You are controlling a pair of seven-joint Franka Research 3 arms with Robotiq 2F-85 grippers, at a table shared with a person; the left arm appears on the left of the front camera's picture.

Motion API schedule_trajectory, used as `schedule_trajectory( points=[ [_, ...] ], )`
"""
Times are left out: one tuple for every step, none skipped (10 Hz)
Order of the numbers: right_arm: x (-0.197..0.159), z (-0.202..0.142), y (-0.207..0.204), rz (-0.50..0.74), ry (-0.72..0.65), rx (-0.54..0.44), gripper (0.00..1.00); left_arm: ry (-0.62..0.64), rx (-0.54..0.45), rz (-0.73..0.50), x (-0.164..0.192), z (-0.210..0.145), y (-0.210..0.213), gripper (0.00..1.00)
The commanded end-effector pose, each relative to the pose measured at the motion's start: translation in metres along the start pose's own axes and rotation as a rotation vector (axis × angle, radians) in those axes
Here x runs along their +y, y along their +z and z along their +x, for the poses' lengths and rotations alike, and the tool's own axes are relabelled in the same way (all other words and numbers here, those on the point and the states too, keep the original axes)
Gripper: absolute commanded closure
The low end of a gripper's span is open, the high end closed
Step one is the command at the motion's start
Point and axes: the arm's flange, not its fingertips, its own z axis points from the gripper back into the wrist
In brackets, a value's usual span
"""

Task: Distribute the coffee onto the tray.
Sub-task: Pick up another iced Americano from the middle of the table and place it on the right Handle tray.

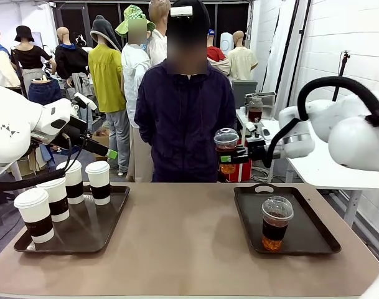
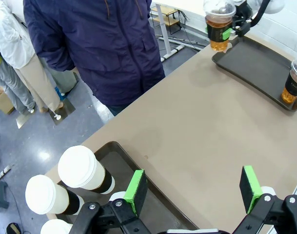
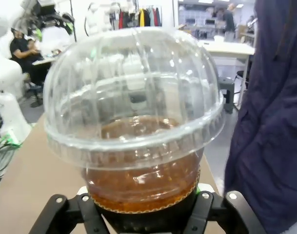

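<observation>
The right gripper clamps a clear dome-lidded cup of brown drink in the air, a person's dark jacket just beyond. Below it, a dark tray holds another clear dome-lidded cup. The left gripper gapes empty above the tray edge beside white paper cups.

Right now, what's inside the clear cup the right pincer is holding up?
Brown drink fills the lower part of the held clear cup, with empty space under its dome lid. The right pincer is shut around the cup's middle, and drink shows below the fingers.
</observation>
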Motion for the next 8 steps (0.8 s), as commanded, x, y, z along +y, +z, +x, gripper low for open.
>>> schedule_trajectory(
  points=[
    [0.04,0.001,0.02,-0.043,0.032,-0.048,0.37,0.006,-0.001,-0.008,0.001,-0.001,0.0,0.0],
    [0.045,-0.01,0.037,-0.07,0.032,-0.057,0.37,0.006,-0.001,-0.008,0.001,-0.001,0.0,0.0],
    [0.05,-0.023,0.051,-0.098,0.023,-0.078,0.37,0.006,-0.001,-0.008,0.001,-0.001,0.0,0.0],
    [0.056,-0.034,0.062,-0.118,0.016,-0.095,0.37,0.006,-0.001,-0.008,0.001,-0.001,0.0,0.0],
    [0.062,-0.046,0.07,-0.131,0.019,-0.109,0.37,0.006,-0.001,-0.008,0.001,-0.001,0.0,0.0],
    [0.065,-0.058,0.077,-0.138,0.009,-0.116,0.37,0.006,-0.001,-0.008,0.001,-0.001,0.0,0.0],
    [0.068,-0.068,0.084,-0.15,0.013,-0.114,0.37,0.006,-0.001,-0.008,0.001,-0.001,0.0,0.0],
    [0.07,-0.079,0.09,-0.16,0.006,-0.117,0.37,0.006,-0.001,-0.008,0.001,-0.001,0.0,0.0]
  ],
)
